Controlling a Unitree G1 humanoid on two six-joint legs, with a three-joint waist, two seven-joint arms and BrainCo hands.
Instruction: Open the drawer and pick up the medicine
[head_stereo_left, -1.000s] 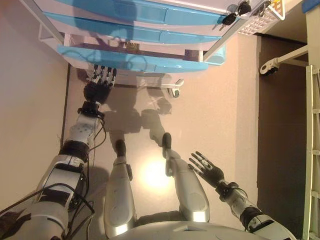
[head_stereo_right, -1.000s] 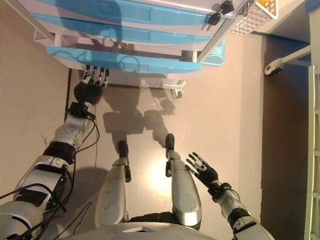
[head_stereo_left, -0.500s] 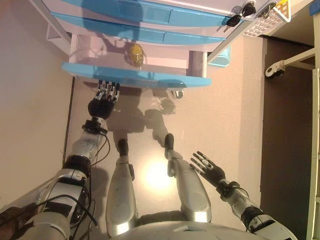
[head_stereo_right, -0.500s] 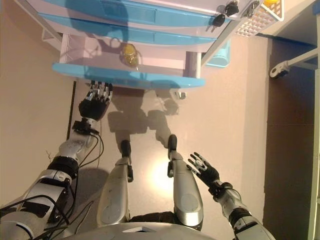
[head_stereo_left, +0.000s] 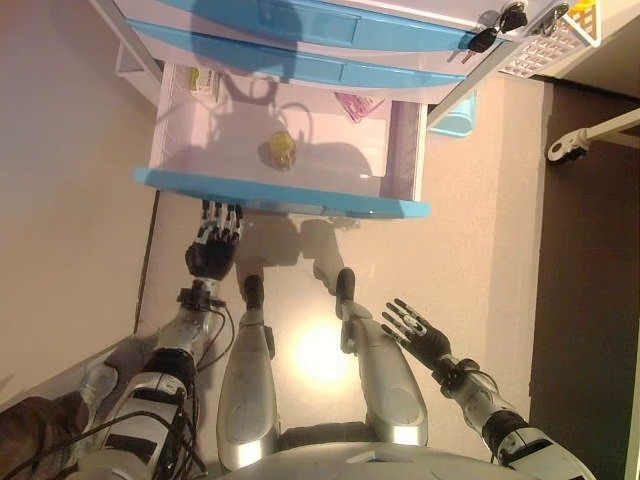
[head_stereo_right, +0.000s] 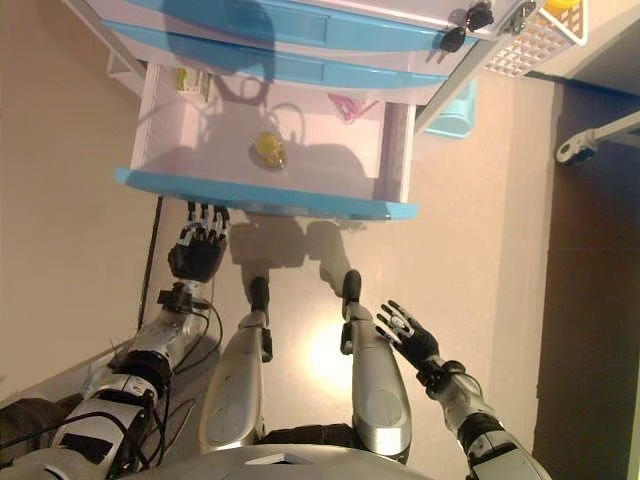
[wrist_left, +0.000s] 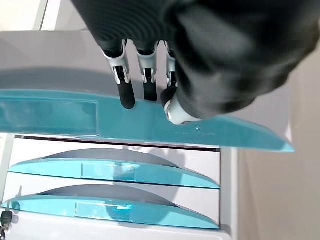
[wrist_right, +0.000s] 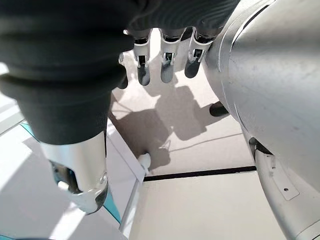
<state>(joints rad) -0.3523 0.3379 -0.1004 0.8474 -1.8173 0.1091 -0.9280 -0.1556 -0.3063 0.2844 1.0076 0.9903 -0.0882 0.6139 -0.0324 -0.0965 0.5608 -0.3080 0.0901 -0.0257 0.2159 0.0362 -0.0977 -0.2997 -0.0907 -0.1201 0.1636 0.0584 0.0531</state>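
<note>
The bottom drawer (head_stereo_left: 280, 192) is pulled out; inside are seen a yellow medicine bottle (head_stereo_left: 282, 149), a pink packet (head_stereo_left: 358, 104) and a small box (head_stereo_left: 204, 80). The left hand (head_stereo_left: 214, 248), fingers partly bent, is held at its blue front; the right hand (head_stereo_left: 415, 335) is spread open.

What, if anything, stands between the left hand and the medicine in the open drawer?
The drawer's blue front panel does. The left hand is at the outer side of that panel, while the small yellow medicine bottle lies on the drawer floor beyond it. Above the drawer nothing visible covers the bottle.
</note>
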